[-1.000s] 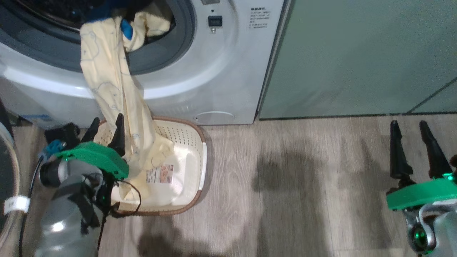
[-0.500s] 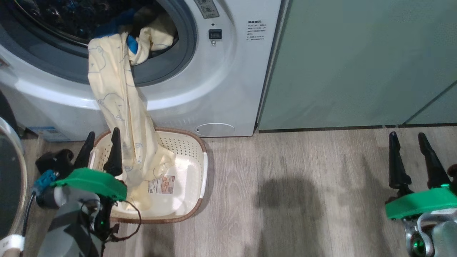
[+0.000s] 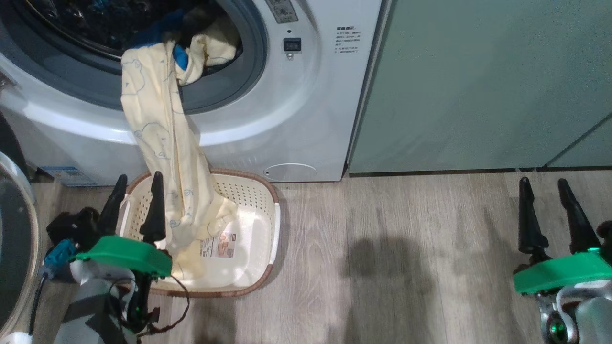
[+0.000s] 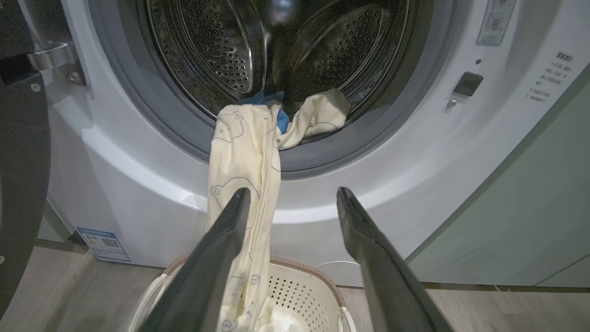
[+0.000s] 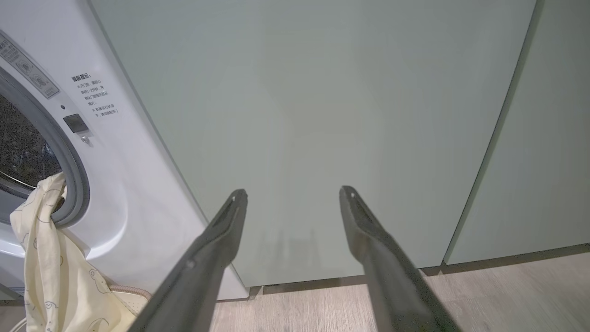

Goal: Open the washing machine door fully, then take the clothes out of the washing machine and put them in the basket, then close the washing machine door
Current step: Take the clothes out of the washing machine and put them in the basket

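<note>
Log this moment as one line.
door open | clothes hang from washing machine into basket | left jaws open, empty | right jaws open, empty

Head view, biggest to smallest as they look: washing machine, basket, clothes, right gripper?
1. washing machine
2. basket and clothes: they look alike, so I won't rank them
3. right gripper: smallest, though nearness to the camera enlarges it

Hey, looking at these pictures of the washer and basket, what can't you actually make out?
Clothes: how much remains in the drum; the head view's top edge cuts the opening, and the grey seal hides the drum floor in the left wrist view.
Washing machine door: cut off by the head view's left edge.
Text label: too small to read, head view.
Basket: near-left corner behind the left gripper, head view.
</note>
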Available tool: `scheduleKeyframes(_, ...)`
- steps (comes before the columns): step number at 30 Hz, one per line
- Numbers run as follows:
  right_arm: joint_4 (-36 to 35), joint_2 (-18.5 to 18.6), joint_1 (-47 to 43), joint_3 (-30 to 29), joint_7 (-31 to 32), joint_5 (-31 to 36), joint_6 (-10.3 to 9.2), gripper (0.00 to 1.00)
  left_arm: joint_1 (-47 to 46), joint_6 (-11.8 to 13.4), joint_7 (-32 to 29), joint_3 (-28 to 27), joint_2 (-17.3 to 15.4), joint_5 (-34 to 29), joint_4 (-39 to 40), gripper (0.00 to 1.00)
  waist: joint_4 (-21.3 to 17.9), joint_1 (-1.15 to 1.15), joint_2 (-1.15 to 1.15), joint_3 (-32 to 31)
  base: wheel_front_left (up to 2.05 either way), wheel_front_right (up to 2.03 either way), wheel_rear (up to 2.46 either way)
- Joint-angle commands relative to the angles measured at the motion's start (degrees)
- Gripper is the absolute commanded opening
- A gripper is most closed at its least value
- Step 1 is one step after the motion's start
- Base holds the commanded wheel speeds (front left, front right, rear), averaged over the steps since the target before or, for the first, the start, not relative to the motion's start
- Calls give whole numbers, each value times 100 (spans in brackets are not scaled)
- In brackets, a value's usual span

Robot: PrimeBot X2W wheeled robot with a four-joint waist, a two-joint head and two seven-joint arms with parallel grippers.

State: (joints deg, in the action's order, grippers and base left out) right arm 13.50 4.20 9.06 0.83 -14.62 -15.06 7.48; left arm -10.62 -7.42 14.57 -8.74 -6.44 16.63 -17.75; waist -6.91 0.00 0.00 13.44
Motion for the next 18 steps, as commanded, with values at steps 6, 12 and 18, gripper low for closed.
scheduleKeyframes(6,-188,3,70,112,-38,3,1,100,-168,-6,42,-165,-182,-89,150,100,-9,0,0,18,0,0,0)
scheduleKeyframes(12,-201,-14,125,129,-38,7,1,100,-648,-6,42,-31,-346,-141,-507,100,-22,0,0,132,0,0,0)
scheduleKeyframes(18,-226,-22,245,157,-38,-7,1,100,-1767,-6,-140,385,-690,-190,-1580,100,-47,0,0,360,0,0,0)
